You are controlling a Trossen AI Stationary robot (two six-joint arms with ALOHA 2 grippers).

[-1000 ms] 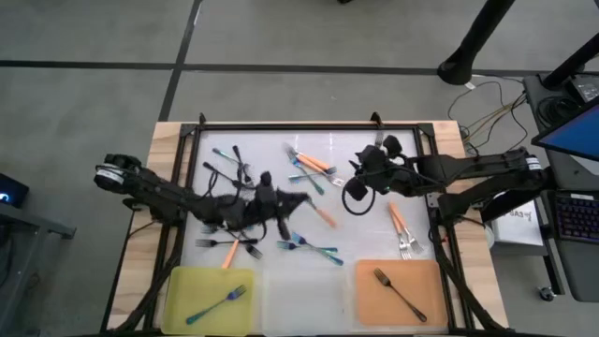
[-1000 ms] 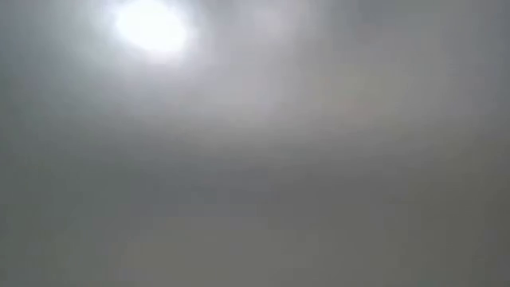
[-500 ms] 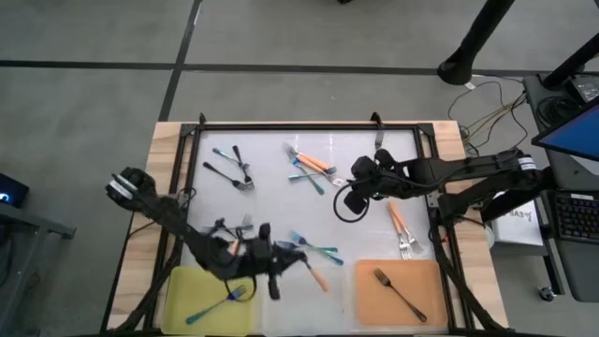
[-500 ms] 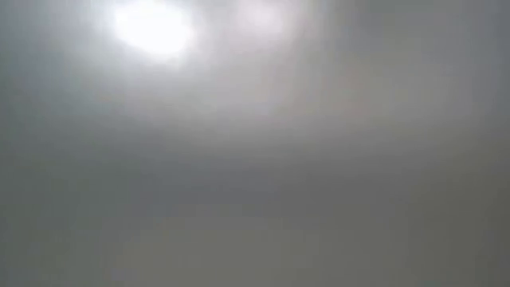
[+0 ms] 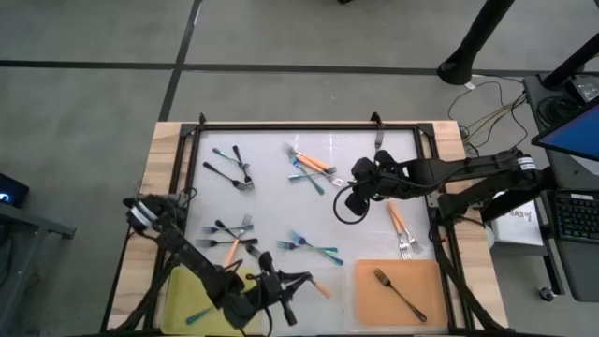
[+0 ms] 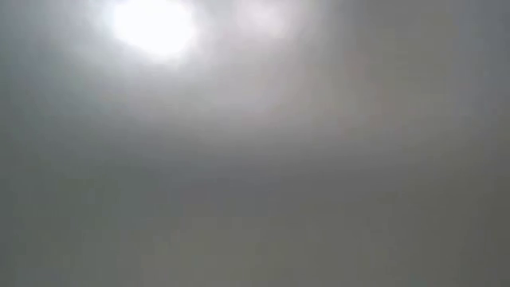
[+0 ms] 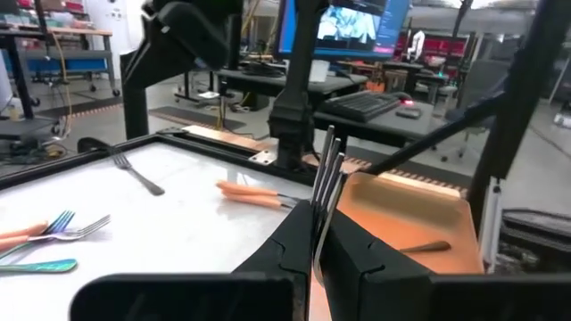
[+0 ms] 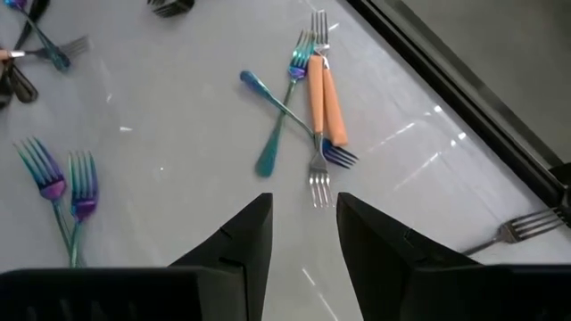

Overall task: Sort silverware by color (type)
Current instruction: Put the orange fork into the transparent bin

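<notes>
Forks of three kinds lie scattered on the white counter. Left claw is clamped on an orange-handled fork with silver tines, held upright near the counter's front edge, beside the orange tray. Right claw hangs open above two crossed iridescent blue-teal forks
</notes>
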